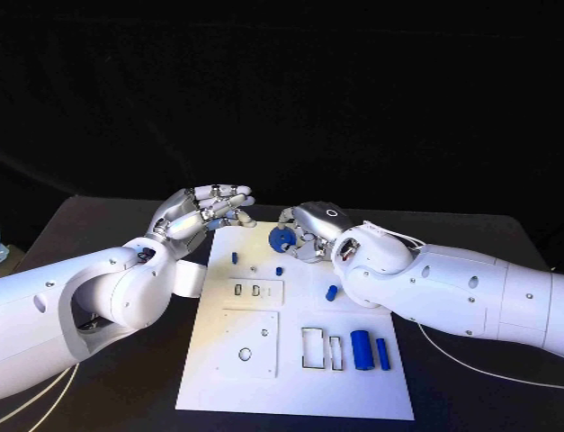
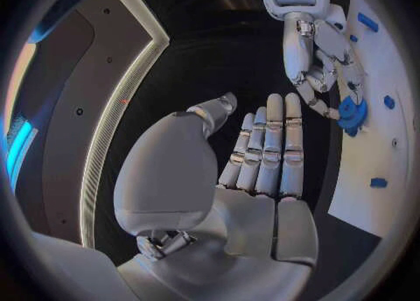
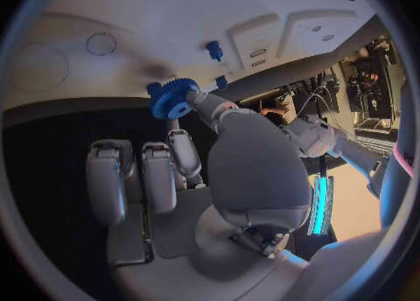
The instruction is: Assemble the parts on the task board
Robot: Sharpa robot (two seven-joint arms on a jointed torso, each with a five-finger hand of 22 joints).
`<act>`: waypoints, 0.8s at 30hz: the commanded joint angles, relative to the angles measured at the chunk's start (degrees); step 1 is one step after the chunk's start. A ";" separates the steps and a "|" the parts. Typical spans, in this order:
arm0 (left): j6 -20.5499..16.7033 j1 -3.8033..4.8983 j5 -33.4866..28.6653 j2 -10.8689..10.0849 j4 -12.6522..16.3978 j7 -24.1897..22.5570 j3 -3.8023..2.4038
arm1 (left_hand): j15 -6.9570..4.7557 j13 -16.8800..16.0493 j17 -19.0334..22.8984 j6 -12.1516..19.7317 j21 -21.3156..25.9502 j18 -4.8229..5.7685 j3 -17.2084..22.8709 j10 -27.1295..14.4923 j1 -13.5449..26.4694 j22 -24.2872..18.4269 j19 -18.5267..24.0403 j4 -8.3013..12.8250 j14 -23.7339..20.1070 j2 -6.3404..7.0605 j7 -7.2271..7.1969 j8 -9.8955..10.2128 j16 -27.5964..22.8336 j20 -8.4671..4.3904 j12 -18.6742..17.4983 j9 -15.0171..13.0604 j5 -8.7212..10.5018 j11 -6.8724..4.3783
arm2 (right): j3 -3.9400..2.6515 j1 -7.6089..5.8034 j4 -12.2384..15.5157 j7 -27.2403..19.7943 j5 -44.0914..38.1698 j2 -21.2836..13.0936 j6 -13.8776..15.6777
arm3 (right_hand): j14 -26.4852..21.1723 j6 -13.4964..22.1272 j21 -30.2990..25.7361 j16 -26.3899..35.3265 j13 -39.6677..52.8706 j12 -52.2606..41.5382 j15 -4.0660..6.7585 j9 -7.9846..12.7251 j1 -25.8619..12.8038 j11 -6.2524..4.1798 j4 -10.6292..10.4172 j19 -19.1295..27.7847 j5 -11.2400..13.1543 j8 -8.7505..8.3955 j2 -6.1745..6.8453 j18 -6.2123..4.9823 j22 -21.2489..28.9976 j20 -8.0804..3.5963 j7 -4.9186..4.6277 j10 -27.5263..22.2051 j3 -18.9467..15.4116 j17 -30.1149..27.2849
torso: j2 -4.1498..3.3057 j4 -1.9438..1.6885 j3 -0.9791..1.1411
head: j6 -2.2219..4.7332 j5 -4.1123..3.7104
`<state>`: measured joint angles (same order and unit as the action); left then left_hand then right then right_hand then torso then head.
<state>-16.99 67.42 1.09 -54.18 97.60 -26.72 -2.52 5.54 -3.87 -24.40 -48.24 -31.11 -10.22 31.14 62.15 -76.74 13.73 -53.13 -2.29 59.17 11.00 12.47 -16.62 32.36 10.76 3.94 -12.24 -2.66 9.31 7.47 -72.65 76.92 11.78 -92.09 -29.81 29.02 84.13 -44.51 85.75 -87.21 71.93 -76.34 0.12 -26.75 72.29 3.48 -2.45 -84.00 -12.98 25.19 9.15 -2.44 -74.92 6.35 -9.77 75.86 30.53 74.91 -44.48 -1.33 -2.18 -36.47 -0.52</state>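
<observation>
The white task board [image 1: 217, 382] lies mid-table. My right hand [image 1: 313, 230] hovers over the board's far edge and pinches a blue gear [image 1: 282, 238] between thumb and a finger; the right wrist view shows the gear [image 3: 173, 98] at the fingertips, just off the board [image 3: 175, 14]. My left hand [image 1: 210, 212] is raised beside the board's far left corner, and its fingers [image 2: 267, 147] lie straight and side by side, holding nothing. In the left wrist view the gear [image 2: 352, 112] sits in the right hand [image 2: 322, 70].
Small blue pegs [image 1: 281, 268] [image 1: 332, 292] stand on the board, and two blue cylinders [image 1: 361, 349] [image 1: 383, 351] lie near its right edge beside rectangular slots [image 1: 314, 347]. A white plate with a hole [image 1: 249, 342] sits front left. A white cable [image 1: 489, 371] trails right.
</observation>
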 commanded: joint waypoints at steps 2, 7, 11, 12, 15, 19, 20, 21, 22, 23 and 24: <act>1.20 0.04 -0.10 0.21 0.16 -0.29 -0.04 | 0.00 -0.06 -0.14 0.37 -0.24 0.07 -0.05 -0.38 0.51 0.11 0.57 0.41 -0.53 -0.33 0.85 0.36 0.25 0.13 -0.21 -0.11 -0.21 0.14 | -0.01 0.54 -1.35 0.41 -1.45 1.17 0.50 | 4.35 -2.20 0.20 -0.40 0.05 -0.32 0.36 -0.06 -0.16 0.06 -0.03 -1.72 -0.34 0.20 -0.19 0.78 -8.98 -0.58 1.41 0.42 0.50 7.86 | -0.06 -0.18 0.01 | -0.18 0.21; 1.22 0.04 -0.10 0.26 0.14 -0.27 -0.04 | 0.00 -0.06 -0.14 0.37 -0.24 0.07 -0.05 -0.38 0.51 0.11 0.57 0.41 -0.53 -0.33 0.85 0.36 0.25 0.13 -0.21 -0.11 -0.21 0.14 | -0.01 1.10 -2.71 0.17 -1.37 2.27 0.18 | 4.34 -2.18 0.22 -0.39 0.02 -0.29 0.37 -0.02 -0.21 0.08 -0.02 -1.74 -0.35 0.11 -0.14 0.79 -9.01 -0.60 1.39 0.41 0.55 7.82 | -0.09 -0.17 0.00 | -0.43 0.53; 1.21 0.04 -0.10 0.29 0.11 -0.28 -0.04 | 0.00 -0.06 -0.14 0.37 -0.24 0.07 -0.05 -0.38 0.51 0.11 0.57 0.41 -0.53 -0.33 0.85 0.36 0.25 0.13 -0.21 -0.11 -0.21 0.14 | -0.02 1.29 -3.16 0.07 -1.32 2.74 0.01 | 4.34 -2.16 0.21 -0.39 -0.01 -0.26 0.36 0.04 -0.28 0.09 -0.02 -1.73 -0.34 0.01 -0.08 0.78 -9.00 -0.60 1.36 0.39 0.59 7.84 | -0.10 0.06 0.01 | -0.56 0.70; 1.21 0.04 -0.10 0.30 0.12 -0.28 -0.04 | 0.00 -0.06 -0.14 0.37 -0.24 0.07 -0.05 -0.38 0.51 0.11 0.57 0.41 -0.53 -0.33 0.85 0.36 0.25 0.13 -0.21 -0.11 -0.21 0.14 | -0.02 1.32 -3.27 0.06 -1.32 2.86 0.00 | 4.35 -2.13 0.20 -0.40 -0.02 -0.23 0.35 0.10 -0.38 0.11 -0.04 -1.72 -0.32 -0.12 -0.03 0.78 -8.99 -0.61 1.33 0.38 0.63 7.86 | -0.09 0.09 0.03 | -0.56 0.70; 1.24 0.05 -0.09 0.37 0.12 -0.27 -0.04 | 0.00 -0.06 -0.14 0.37 -0.24 0.07 -0.05 -0.38 0.51 0.11 0.57 0.41 -0.53 -0.33 0.85 0.36 0.25 0.13 -0.21 -0.11 -0.21 0.14 | -0.02 1.38 -3.61 0.03 -1.30 3.16 -0.04 | 4.34 -2.09 0.17 -0.38 -0.06 -0.19 0.33 0.18 -0.53 0.15 -0.08 -1.69 -0.26 -0.28 0.03 0.77 -8.95 -0.61 1.28 0.36 0.68 7.81 | -0.07 0.09 0.06 | -0.56 0.63; 1.26 0.05 -0.09 0.46 0.08 -0.26 -0.04 | 0.00 -0.06 -0.14 0.37 -0.24 0.07 -0.05 -0.38 0.51 0.11 0.57 0.41 -0.53 -0.33 0.85 0.36 0.25 0.13 -0.21 -0.11 -0.21 0.14 | -0.02 1.42 -4.15 -0.03 -1.29 3.54 -0.08 | 4.34 -2.07 0.17 -0.39 -0.12 -0.14 0.33 0.20 -0.56 0.16 -0.09 -1.69 -0.24 -0.33 0.04 0.77 -8.95 -0.61 1.27 0.31 0.70 7.82 | -0.07 -0.06 0.07 | -0.54 0.46; 1.26 0.05 -0.09 0.47 0.07 -0.26 -0.04 | 0.00 -0.06 -0.14 0.37 -0.24 0.07 -0.05 -0.38 0.51 0.11 0.57 0.41 -0.53 -0.33 0.85 0.36 0.25 0.13 -0.21 -0.11 -0.21 0.14 | -0.02 1.42 -4.23 -0.05 -1.28 3.62 -0.07 | 4.34 -2.07 0.17 -0.39 -0.12 -0.14 0.33 0.20 -0.56 0.16 -0.09 -1.69 -0.24 -0.33 0.04 0.77 -8.95 -0.61 1.27 0.31 0.70 7.82 | -0.06 -0.10 0.07 | -0.57 0.44; 1.26 0.05 -0.09 0.49 0.05 -0.26 -0.04 | 0.00 -0.06 -0.14 0.37 -0.24 0.07 -0.05 -0.38 0.51 0.11 0.57 0.41 -0.53 -0.33 0.85 0.36 0.25 0.13 -0.21 -0.11 -0.21 0.14 | -0.02 1.43 -4.32 -0.09 -1.27 3.72 -0.06 | 4.32 -2.03 0.09 -0.36 -0.18 -0.08 0.31 0.27 -0.67 0.18 -0.11 -1.61 -0.19 -0.48 0.10 0.74 -8.84 -0.60 1.24 0.26 0.74 7.73 | -0.05 -0.09 0.07 | -0.60 0.44; 1.27 0.05 -0.09 0.50 0.04 -0.25 -0.04 | 0.00 -0.06 -0.14 0.37 -0.24 0.07 -0.05 -0.38 0.51 0.11 0.57 0.41 -0.53 -0.33 0.85 0.36 0.25 0.13 -0.21 -0.11 -0.21 0.14 | -0.02 1.43 -4.40 -0.17 -1.23 3.82 -0.02 | 4.33 -1.97 0.11 -0.37 -0.22 -0.03 0.29 0.33 -0.74 0.21 -0.11 -1.63 -0.15 -0.61 0.15 0.75 -8.89 -0.59 1.21 0.22 0.78 7.76 | -0.06 -0.11 0.08 | -0.62 0.43; 1.28 0.05 -0.09 0.51 0.03 -0.25 -0.04 | 0.00 -0.06 -0.14 0.37 -0.24 0.07 -0.05 -0.38 0.51 0.11 0.57 0.41 -0.53 -0.33 0.85 0.36 0.25 0.13 -0.21 -0.11 -0.21 0.14 | -0.02 1.43 -4.46 -0.22 -1.20 3.90 0.01 | 4.31 -1.76 0.06 -0.34 -0.37 0.13 0.24 0.49 -0.87 0.28 -0.10 -1.58 -0.07 -0.95 0.27 0.73 -8.82 -0.57 1.11 0.09 0.88 7.68 | -0.07 -0.10 0.10 | -0.63 0.47; 1.28 0.04 -0.09 0.51 0.02 -0.25 -0.04 | 0.00 -0.06 -0.14 0.37 -0.24 0.07 -0.05 -0.38 0.51 0.11 0.57 0.41 -0.53 -0.33 0.85 0.36 0.25 0.13 -0.21 -0.11 -0.21 0.14 | -0.02 1.44 -4.52 -0.28 -1.18 3.98 0.04 | 4.30 -1.61 0.04 -0.34 -0.48 0.23 0.20 0.60 -0.95 0.34 -0.09 -1.55 0.00 -1.21 0.33 0.73 -8.80 -0.54 1.03 -0.01 0.97 7.67 | -0.08 -0.09 0.10 | -0.64 0.49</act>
<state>-16.90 67.44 1.09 -53.81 97.57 -26.67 -2.52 5.54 -3.87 -24.48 -48.24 -31.11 -10.22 31.14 62.15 -76.52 13.78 -52.93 -2.29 59.17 10.77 12.47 -16.62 32.36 10.96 3.94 -12.29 -2.66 9.31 7.43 -71.30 72.50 11.71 -92.62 -25.94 29.06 84.13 -45.27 85.75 -87.42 71.52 -76.34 0.12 -26.14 71.78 3.49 -2.61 -84.00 -12.82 24.23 9.69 -2.50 -74.91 5.94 -9.60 75.86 31.20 74.90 -44.56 -1.38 -2.09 -37.07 -0.07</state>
